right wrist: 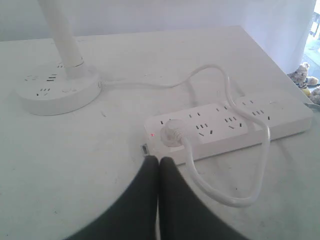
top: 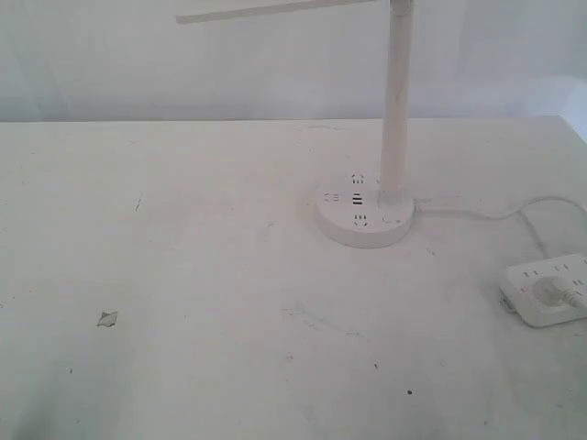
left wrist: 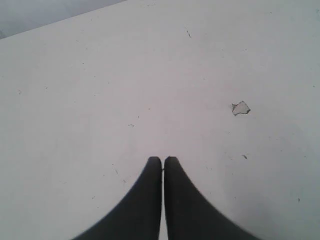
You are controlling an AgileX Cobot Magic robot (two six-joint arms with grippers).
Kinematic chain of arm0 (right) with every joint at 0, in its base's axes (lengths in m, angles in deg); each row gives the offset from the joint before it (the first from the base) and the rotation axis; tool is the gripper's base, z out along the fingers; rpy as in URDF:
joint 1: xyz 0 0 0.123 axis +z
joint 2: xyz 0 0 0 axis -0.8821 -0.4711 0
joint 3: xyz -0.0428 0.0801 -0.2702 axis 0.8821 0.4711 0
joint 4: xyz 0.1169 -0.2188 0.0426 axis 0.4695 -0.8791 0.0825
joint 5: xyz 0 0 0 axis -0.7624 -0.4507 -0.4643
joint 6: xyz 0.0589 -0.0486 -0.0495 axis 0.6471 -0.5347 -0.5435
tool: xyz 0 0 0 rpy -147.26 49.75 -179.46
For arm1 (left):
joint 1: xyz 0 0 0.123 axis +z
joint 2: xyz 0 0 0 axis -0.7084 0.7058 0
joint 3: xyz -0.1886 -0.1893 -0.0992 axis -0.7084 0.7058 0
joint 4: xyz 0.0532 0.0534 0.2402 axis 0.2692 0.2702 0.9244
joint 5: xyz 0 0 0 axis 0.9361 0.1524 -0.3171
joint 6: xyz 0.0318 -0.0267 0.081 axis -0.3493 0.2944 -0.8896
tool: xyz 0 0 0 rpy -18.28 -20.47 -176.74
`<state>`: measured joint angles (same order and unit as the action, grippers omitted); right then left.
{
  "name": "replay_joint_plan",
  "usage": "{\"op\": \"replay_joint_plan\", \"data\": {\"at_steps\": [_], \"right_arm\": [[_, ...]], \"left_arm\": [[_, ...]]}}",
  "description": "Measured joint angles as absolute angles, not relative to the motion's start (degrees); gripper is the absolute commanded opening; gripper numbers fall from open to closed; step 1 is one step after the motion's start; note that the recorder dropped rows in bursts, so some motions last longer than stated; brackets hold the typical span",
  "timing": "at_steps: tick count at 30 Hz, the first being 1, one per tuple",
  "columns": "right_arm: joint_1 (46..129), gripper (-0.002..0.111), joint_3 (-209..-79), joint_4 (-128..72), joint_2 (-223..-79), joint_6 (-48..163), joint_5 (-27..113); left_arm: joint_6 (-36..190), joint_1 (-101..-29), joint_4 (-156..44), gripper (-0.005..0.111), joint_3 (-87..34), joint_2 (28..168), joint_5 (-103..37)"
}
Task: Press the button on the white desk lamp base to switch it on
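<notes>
lamp base (top: 365, 220): right of centre, nearer far edge. button (top: 386, 219): possibly the faint mark by the pole (top: 396, 101). left gripper (left wrist: 163, 161), right gripper (right wrist: 158, 160): jaws pressed together, empty. power strip (top: 550, 291): right edge.

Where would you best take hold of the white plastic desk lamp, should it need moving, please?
Grip the thin upright white pole low, just above the round white base. The disc looks too wide and flat to span; the pole is slim and vertical. Come in level from the exterior view's left, as the white cable leaves rightward.
</notes>
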<state>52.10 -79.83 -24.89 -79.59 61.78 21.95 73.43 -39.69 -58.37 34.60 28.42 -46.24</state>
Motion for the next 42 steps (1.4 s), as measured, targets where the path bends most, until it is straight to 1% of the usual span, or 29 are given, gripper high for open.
{"op": "replay_joint_plan", "data": {"at_steps": [17,27,30,38,42], "right_arm": [[52.10,0.000,-79.83,-24.89,-79.59,61.87,21.95],[52.10,0.000,-79.83,-25.48,-79.59,61.53,25.32],[52.10,0.000,-79.83,-24.47,-79.59,62.51,29.34],[52.10,0.000,-79.83,-15.26,-79.59,77.59,48.92],[52.10,0.000,-79.83,-14.63,-79.59,78.95,53.97]], "left_arm": [[73.43,-39.69,-58.37,0.001,34.60,28.42,-46.24],[73.43,-39.69,-58.37,0.001,34.60,28.42,-46.24],[73.43,-39.69,-58.37,0.001,34.60,28.42,-46.24],[73.43,-39.69,-58.37,0.001,34.60,28.42,-46.24],[73.43,-39.69,-58.37,0.001,34.60,28.42,-46.24]]}}
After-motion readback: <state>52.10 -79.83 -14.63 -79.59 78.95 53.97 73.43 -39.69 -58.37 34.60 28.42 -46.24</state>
